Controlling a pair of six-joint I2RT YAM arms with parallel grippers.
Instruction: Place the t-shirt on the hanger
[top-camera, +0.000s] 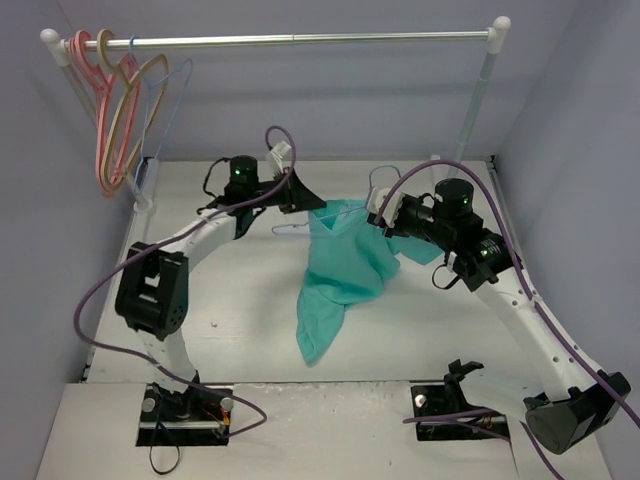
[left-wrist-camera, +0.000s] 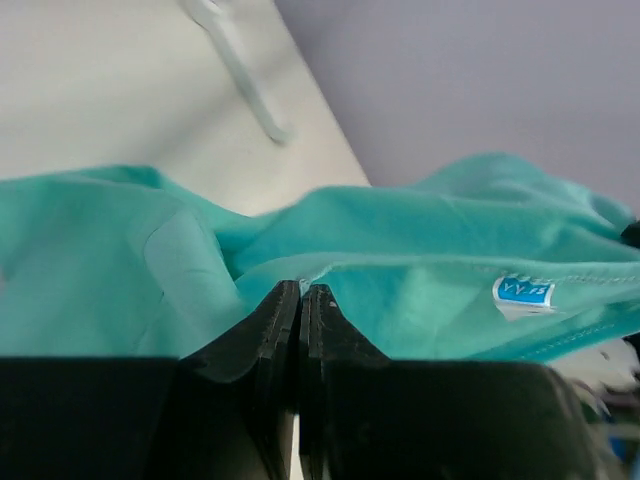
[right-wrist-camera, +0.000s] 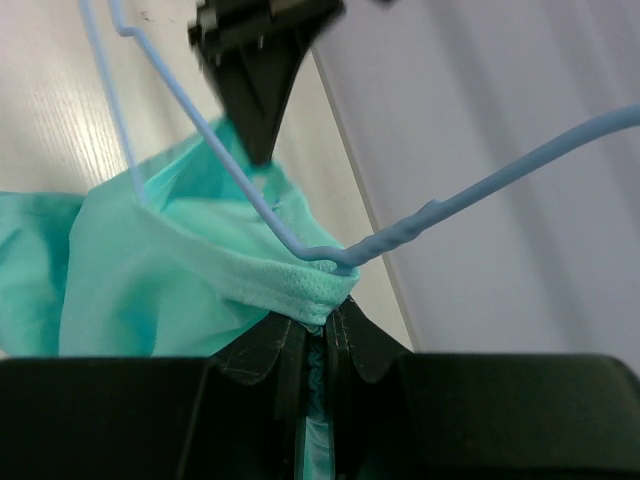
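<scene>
here left gripper (left-wrist-camera: 300, 290) and right gripper (right-wrist-camera: 318, 315) each pinch the t-shirt (top-camera: 340, 265), the hanger (right-wrist-camera: 500, 173) partly inside it

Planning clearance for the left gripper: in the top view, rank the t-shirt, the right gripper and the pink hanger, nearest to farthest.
1. t-shirt: clamped in the left gripper.
2. right gripper: to its right, also gripping the shirt.
3. pink hanger: far left, on the rail.

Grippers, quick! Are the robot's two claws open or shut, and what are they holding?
Left gripper: shut, pinching the t-shirt.
Right gripper: shut on the t-shirt's edge, with the hanger wire just above its fingertips.
</scene>
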